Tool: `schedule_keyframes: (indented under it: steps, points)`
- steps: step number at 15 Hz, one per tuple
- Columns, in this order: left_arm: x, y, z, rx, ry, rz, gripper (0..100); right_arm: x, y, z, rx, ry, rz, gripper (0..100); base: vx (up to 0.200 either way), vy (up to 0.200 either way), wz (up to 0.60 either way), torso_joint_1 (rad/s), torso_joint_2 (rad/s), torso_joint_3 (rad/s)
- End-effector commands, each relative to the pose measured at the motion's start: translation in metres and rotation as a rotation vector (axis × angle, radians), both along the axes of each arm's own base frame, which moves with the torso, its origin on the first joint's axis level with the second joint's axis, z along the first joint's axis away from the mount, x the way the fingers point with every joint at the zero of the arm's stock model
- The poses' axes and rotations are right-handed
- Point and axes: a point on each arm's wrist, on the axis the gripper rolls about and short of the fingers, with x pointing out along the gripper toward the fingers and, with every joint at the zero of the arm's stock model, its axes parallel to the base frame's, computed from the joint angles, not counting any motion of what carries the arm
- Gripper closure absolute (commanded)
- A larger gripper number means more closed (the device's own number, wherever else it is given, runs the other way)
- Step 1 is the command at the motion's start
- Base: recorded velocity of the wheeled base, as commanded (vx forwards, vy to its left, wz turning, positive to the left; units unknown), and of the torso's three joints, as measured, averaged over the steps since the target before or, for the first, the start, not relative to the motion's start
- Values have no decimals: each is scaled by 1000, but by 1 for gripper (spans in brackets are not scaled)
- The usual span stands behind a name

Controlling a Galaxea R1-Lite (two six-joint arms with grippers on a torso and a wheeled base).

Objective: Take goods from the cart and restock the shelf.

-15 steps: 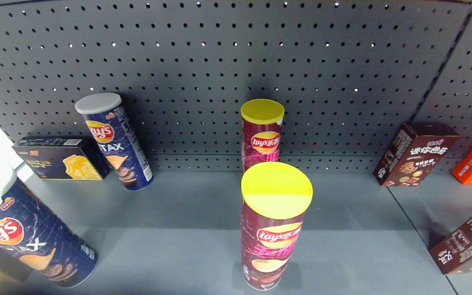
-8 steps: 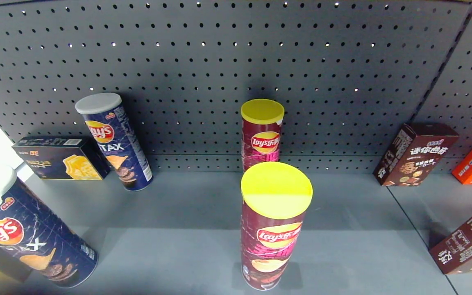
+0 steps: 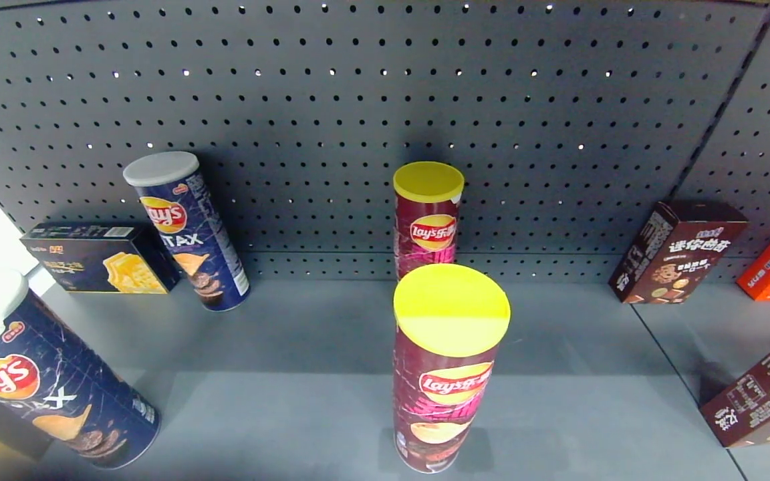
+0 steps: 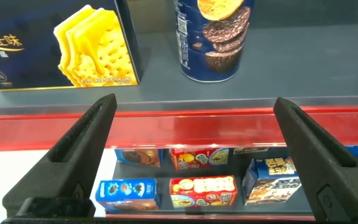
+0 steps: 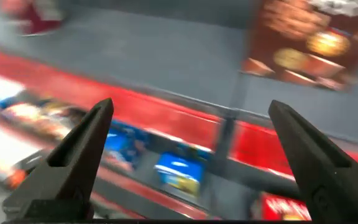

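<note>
On the grey metal shelf (image 3: 331, 334): goods stand label-forward in files, likely for display.
Maroon crisp tubes with yellow lids: front tube (image 3: 448, 374) upright, directly before rear tube (image 3: 427, 220), blocking that lane.
Navy tube with grey lid (image 3: 188, 234): upright, further left.
Left gripper (image 4: 194, 155): fingers spread, empty, just before the red front rail (image 4: 191, 127), facing a black cracker box (image 4: 61, 43).
Right gripper (image 5: 191, 162): spread, empty, facing a brown biscuit box (image 5: 303, 37).
</note>
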Motion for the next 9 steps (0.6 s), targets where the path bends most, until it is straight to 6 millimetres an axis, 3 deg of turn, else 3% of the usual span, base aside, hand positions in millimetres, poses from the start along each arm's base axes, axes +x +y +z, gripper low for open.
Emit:
schedule_keyframes:
  steps: [1, 5, 9]
  points:
    - [0, 0, 0, 0, 1, -1, 0, 4, 4, 1, -13, 56, -174, 0, 0, 0, 0, 0, 0, 0]
    - [0, 0, 0, 0, 1, 0, 0, 3, 6, 1, -6, 44, -361, 0, 0, 0, 0, 0, 0, 0]
    - [0, 0, 0, 0, 0, -1, 0, -1, 6, 0, -1, -10, -346, 0, 0, 0, 0, 0, 0, 0]
